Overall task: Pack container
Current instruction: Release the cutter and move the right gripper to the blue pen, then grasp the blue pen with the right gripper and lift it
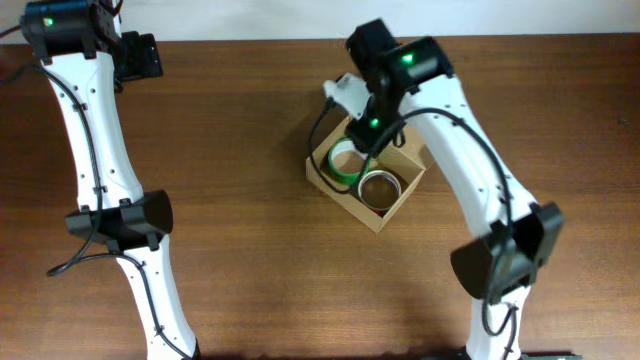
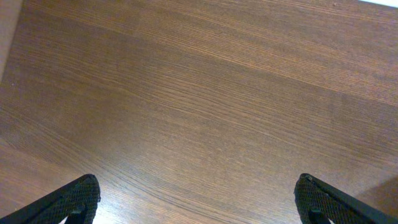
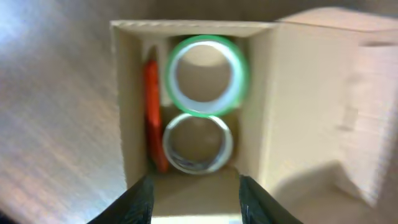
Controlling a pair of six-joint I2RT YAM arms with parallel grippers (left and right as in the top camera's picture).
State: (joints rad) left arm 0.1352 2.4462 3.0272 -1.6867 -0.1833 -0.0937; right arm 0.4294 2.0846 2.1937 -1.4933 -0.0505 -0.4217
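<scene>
The container [image 1: 392, 215] is a small tan cardboard box [image 3: 124, 112] standing open at mid-table, its flap lid [image 3: 329, 93] folded out to one side. Inside lie a green tape roll [image 1: 343, 165] [image 3: 239, 78] and a clear tape roll [image 1: 381, 188] [image 3: 168, 149], side by side. A red item [image 3: 151, 106] stands against one inner wall. My right gripper [image 3: 196, 202] hovers over the box's near end, open, with nothing between its fingers [image 3: 137, 202]. My left gripper [image 2: 199, 202] is at the table's far left corner [image 1: 140, 55], wide open over bare wood.
The brown wooden table [image 1: 250, 250] surrounds the box. The right arm [image 1: 470, 150] reaches over the box from the front right. The left arm [image 1: 95, 150] stretches along the left side.
</scene>
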